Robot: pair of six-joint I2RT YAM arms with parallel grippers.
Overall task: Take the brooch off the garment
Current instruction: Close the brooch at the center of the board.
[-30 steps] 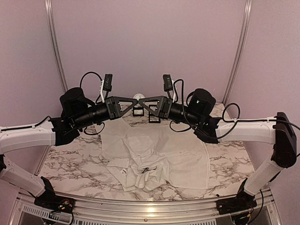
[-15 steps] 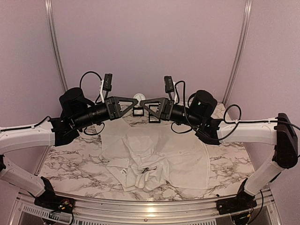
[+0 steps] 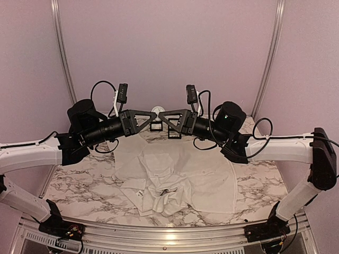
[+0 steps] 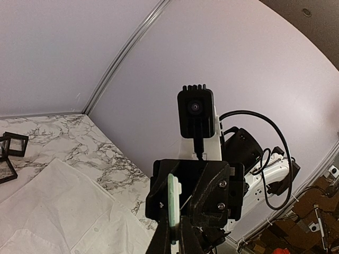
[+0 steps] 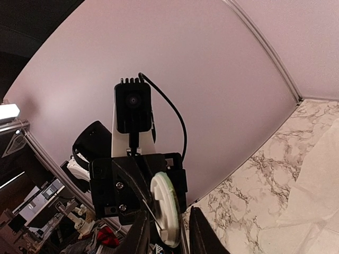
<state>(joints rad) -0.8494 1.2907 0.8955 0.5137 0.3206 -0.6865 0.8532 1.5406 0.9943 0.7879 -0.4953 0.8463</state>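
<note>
Nearly done I reckon: the round white disc brooch [image 5: 164, 211] is off the crumpled white shirt [image 3: 180, 174] on the marble desk [image 3: 90, 190], pinched midair by the left gripper [image 4: 174, 238] (can't tell for the right gripper [image 5: 168, 235]), just needs setting down.

Both arms reach inward at mid-height, the left gripper [image 3: 152, 115] pointing to 3 o'clock with fingers pinched on a white disc [image 3: 157, 109], the right gripper [image 3: 161, 117] pointing to 9 o'clock, fingers spread.
</note>
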